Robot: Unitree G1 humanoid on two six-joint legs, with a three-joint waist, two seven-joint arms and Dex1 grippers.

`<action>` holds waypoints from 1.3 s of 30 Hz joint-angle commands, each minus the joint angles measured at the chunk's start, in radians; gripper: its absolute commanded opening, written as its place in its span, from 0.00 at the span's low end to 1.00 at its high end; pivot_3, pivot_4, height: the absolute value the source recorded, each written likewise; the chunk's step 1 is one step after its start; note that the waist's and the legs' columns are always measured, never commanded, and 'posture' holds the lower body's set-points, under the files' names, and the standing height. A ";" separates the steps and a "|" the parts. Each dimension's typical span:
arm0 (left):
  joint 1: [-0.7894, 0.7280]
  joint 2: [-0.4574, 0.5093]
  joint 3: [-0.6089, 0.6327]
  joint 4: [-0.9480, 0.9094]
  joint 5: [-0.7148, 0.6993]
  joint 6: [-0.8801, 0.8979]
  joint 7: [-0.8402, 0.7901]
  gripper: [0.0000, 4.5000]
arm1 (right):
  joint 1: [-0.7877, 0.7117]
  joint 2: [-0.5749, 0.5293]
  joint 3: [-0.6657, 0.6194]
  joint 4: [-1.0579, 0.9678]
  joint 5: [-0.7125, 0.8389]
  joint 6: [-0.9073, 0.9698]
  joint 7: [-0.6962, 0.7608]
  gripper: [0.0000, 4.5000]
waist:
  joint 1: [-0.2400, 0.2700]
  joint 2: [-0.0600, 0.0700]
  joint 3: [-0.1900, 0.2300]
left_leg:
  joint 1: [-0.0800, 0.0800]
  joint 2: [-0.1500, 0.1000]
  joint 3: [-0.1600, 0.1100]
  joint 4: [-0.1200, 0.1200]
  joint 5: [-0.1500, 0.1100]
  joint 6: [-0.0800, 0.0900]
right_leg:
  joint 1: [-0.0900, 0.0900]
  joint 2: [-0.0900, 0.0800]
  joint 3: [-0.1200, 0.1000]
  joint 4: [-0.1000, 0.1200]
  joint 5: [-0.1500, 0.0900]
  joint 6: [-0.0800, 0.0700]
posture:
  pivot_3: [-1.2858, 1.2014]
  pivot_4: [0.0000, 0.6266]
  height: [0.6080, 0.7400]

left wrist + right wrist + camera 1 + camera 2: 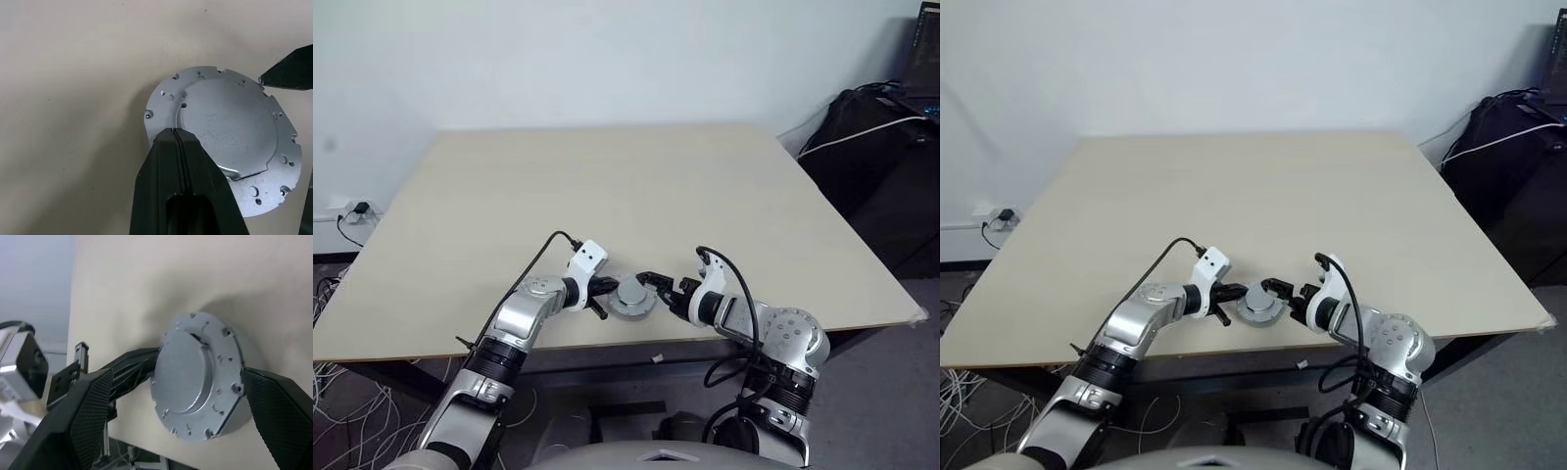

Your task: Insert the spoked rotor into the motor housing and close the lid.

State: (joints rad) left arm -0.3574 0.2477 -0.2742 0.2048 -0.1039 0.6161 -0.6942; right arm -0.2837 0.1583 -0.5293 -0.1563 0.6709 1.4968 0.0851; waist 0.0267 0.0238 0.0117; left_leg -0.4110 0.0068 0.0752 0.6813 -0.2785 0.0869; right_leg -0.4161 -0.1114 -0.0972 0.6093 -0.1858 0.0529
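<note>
The lid (pixel 230 132) is being shown smooth face up near the table's (pixel 607 186) front edge, its screw holes made out from the wrists but not from the head. The left gripper (pixel 176 134), fingers pressed together, is being rested at the lid's rim. The right gripper (pixel 195 401) is being held wide astride it. Whatever lies under the lid is being hidden.
</note>
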 commanded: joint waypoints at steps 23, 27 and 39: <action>0.023 -0.011 -0.027 0.017 0.013 0.020 -0.007 0.00 | 0.073 0.007 0.097 0.055 0.041 -0.098 0.039 0.99 | -0.010 0.001 0.000 | 0.001 0.000 0.000 0.000 -0.001 -0.002 | 0.001 0.000 0.000 0.000 0.000 0.001 | 0.52 0.00 1.00; 0.024 -0.010 -0.026 0.012 0.013 0.023 -0.007 0.00 | 0.082 -0.001 0.112 0.066 0.042 -0.112 0.034 0.99 | -0.011 0.001 0.000 | 0.001 0.000 0.000 0.000 -0.001 -0.002 | 0.001 0.000 0.000 0.000 0.000 0.001 | 0.52 0.00 1.00; 0.027 -0.006 -0.024 0.011 0.016 0.022 -0.005 0.00 | 0.084 0.015 0.123 0.095 0.075 -0.089 0.045 0.99 | -0.009 0.001 0.000 | 0.001 0.000 0.000 0.000 -0.001 -0.002 | 0.001 0.000 0.000 0.000 0.000 0.001 | 0.52 0.00 1.00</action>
State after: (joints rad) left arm -0.3468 0.2471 -0.2656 0.1933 -0.0938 0.6177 -0.6930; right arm -0.2091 0.1022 -0.4280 -0.0561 0.7140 1.4063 0.1136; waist 0.0181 0.0247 0.0116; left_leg -0.4103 0.0071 0.0750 0.6814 -0.2798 0.0854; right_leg -0.4156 -0.1118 -0.0971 0.6093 -0.1860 0.0536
